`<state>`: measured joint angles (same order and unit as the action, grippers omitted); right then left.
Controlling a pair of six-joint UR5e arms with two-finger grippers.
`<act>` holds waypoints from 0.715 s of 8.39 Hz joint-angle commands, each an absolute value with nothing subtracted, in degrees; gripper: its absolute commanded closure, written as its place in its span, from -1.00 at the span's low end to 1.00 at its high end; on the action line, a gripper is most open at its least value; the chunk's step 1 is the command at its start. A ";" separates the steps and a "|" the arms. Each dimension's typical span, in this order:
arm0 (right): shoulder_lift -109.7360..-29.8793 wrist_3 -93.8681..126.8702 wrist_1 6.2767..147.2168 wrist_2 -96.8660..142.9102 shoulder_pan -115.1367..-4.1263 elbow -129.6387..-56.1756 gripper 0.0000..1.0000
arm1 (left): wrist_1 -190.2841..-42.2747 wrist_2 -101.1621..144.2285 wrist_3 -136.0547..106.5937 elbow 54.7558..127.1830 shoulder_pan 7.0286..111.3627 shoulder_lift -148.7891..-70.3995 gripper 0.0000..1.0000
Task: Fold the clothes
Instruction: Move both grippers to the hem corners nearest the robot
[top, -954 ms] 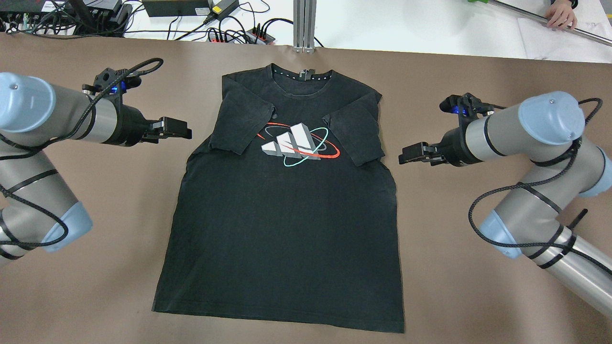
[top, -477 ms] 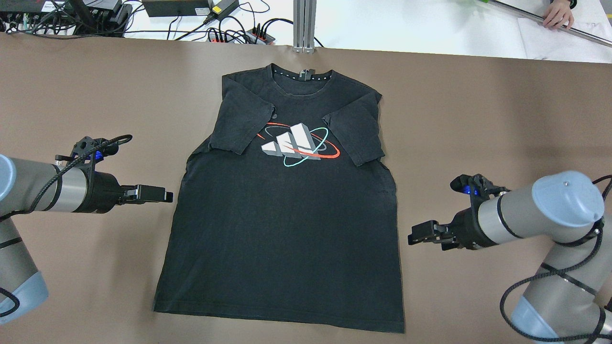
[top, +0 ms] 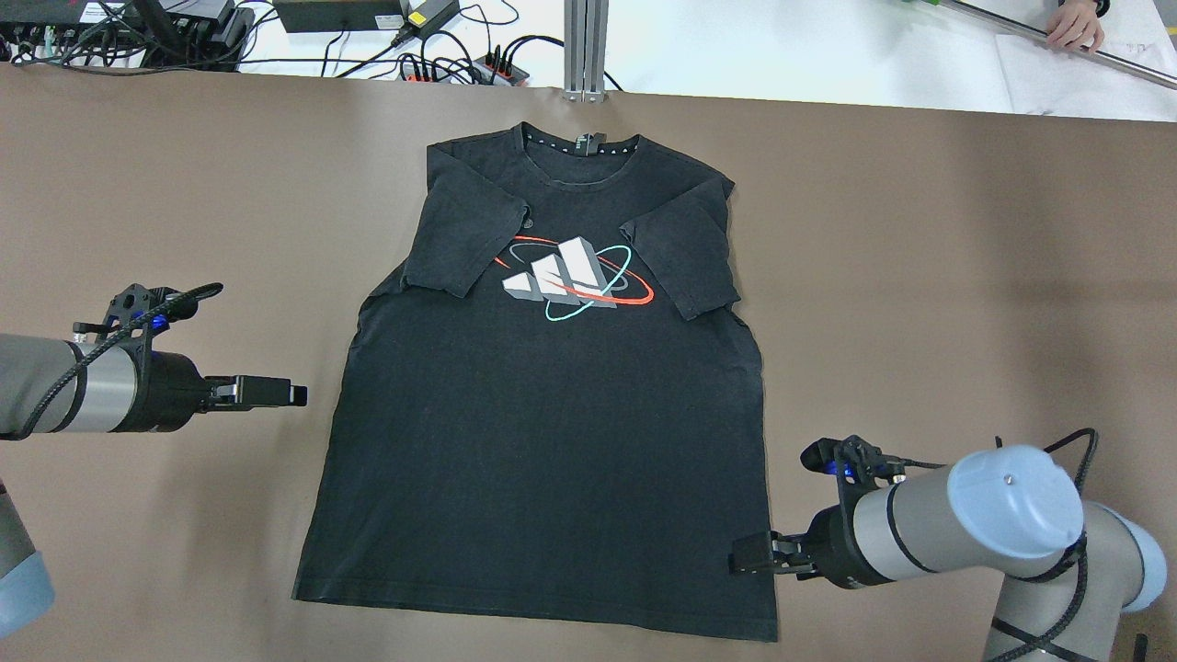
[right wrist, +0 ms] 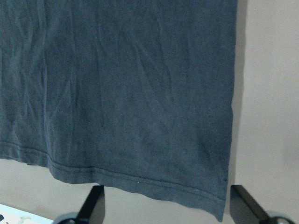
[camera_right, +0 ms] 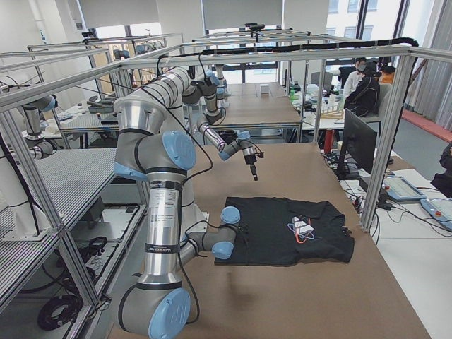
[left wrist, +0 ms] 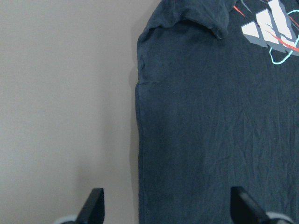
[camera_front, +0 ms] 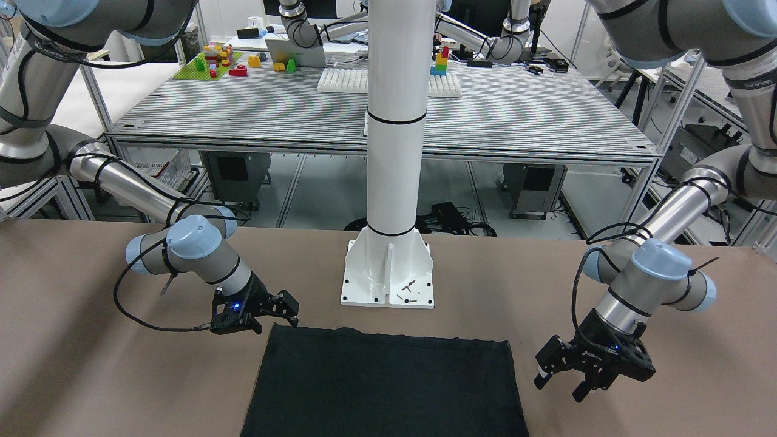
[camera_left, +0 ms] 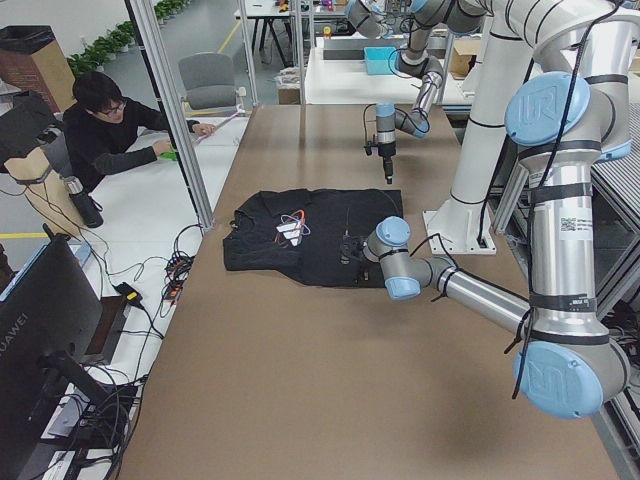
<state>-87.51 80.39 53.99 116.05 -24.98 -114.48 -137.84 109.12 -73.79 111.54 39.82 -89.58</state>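
Observation:
The black T-shirt [top: 552, 441] lies flat on the brown table, front up, with both sleeves folded inward over a white, red and teal logo [top: 570, 280]. Its hem is nearest the robot. My left gripper [top: 296, 393] is open and empty, a little off the shirt's left side edge at mid-length. That edge [left wrist: 140, 140] shows ahead between its fingertips. My right gripper [top: 736, 563] is open and empty over the shirt's near right corner. The hem corner [right wrist: 219, 207] lies between its fingertips. The front-facing view shows the left gripper [camera_front: 558, 388] and the right gripper [camera_front: 290, 309].
The white pillar's base plate [camera_front: 388, 273] stands on the table just behind the hem. An aluminium post [top: 586, 46], cables and power strips [top: 184, 28] line the far edge. An operator's hand [top: 1071, 23] rests far right. A person [camera_left: 110, 130] sits beyond the table.
Both arms have swung back toward the robot along the shirt's sides. The right gripper has moved in over the near right hem corner. The left has drifted slightly outward. The shirt has not moved.

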 commanded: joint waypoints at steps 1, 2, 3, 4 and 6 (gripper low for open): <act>-88.33 82.62 52.22 113.99 -22.15 -114.09 -0.89 | -137.90 106.53 -73.83 112.24 37.89 -87.98 -0.89; -89.90 82.62 48.90 113.91 -21.45 -112.95 -0.89 | -137.90 105.39 -73.83 112.24 37.53 -87.98 -0.89; -90.43 82.62 44.52 113.91 -21.45 -110.76 -0.89 | -137.81 105.21 -73.83 112.06 36.92 -87.98 -0.89; -90.35 82.70 40.56 113.91 -21.36 -108.22 -0.89 | -137.81 104.07 -73.83 112.06 35.96 -87.98 -0.89; -89.92 82.71 37.88 113.38 -20.13 -105.83 -0.88 | -137.81 102.57 -73.83 111.80 34.46 -88.42 -0.89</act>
<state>-90.23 82.67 40.85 113.84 -20.94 -108.22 -137.82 103.77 -73.83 112.02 35.73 -88.12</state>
